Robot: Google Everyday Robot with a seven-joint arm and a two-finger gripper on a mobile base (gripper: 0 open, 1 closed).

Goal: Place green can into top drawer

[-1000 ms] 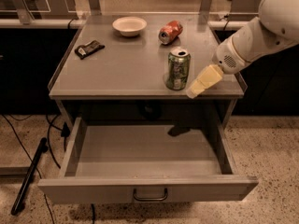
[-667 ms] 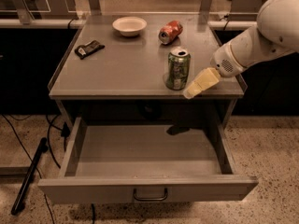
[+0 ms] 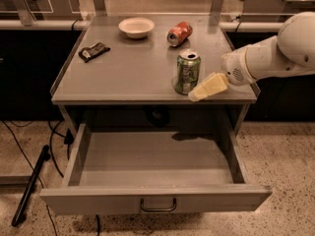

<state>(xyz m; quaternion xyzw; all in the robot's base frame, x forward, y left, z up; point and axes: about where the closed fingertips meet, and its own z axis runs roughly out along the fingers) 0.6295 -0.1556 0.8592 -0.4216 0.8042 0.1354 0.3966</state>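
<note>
The green can (image 3: 187, 73) stands upright near the front right of the grey cabinet top (image 3: 123, 77). Its silver top has an opened tab. My gripper (image 3: 198, 94), pale yellow on a white arm (image 3: 275, 55), reaches in from the right. It is low beside the can's right side, at the front edge of the top, with its tip close to the can's base. The top drawer (image 3: 157, 198) is pulled wide open below. Its inside is empty, and a small dark handle (image 3: 158, 205) sits on the front panel.
An orange-red can (image 3: 179, 33) lies on its side at the back of the top. A white bowl (image 3: 136, 27) is at the back centre and a dark packet (image 3: 94, 51) on the left. A dark pole and cables (image 3: 30, 185) lie on the floor at left.
My gripper has moved slightly left, closer to the green can's right side. The can and drawer have not moved.
</note>
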